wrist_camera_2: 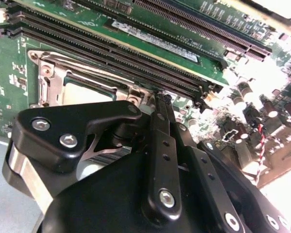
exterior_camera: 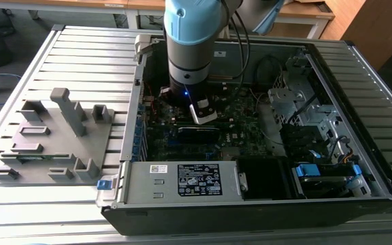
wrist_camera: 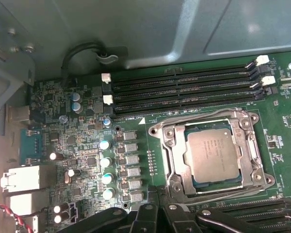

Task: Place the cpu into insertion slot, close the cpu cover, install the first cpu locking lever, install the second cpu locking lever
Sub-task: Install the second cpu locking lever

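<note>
the cpu (wrist_camera: 215,156) sat flat in the insertion slot (wrist_camera: 180,171) on the green motherboard (wrist_camera: 77,145), with the cpu cover (wrist_camera: 211,115) closed down around it as a silver frame. the gripper (wrist_camera_2: 161,99) hung just beside the socket's edge, its black fingers (wrist_camera_2: 157,126) pressed together with nothing between them. in the exterior view the arm (exterior_camera: 190,46) reached down into the open computer case (exterior_camera: 359,168).

One cpu (wrist_camera: 213,156) sits in one insertion slot (wrist_camera: 182,167), framed by one cpu cover (wrist_camera: 170,145). Four long black memory slots (wrist_camera: 184,90) lie beside it. One computer case (exterior_camera: 264,204) rests on one bench (exterior_camera: 80,56), along with one grey fixture (exterior_camera: 49,138).
</note>
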You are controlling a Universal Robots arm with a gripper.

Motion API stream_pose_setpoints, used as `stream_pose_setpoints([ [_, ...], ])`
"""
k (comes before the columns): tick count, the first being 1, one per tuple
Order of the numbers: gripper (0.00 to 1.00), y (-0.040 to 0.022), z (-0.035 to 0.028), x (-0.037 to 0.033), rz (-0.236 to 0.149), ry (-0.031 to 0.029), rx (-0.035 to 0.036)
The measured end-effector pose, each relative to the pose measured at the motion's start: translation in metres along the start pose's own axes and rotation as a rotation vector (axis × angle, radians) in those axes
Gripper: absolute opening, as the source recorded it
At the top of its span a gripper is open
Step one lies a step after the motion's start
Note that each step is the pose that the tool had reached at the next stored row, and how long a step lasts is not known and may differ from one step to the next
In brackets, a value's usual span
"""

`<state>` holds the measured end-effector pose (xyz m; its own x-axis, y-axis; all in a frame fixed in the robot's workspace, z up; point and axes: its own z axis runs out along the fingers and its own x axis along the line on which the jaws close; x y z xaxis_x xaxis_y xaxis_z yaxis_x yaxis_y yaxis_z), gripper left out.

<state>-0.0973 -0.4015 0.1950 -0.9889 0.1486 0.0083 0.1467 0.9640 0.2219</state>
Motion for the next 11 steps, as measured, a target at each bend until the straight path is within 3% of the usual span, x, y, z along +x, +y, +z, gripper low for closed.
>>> stream_pose_setpoints([
  [4, 0.11, 0.0023, -0.0101, 0.0001, 0.000, 0.0002, 0.0004],
  [11, 0.11, 0.0050, -0.0220, 0.0001, 0.000, 0.0002, 0.0005],
])
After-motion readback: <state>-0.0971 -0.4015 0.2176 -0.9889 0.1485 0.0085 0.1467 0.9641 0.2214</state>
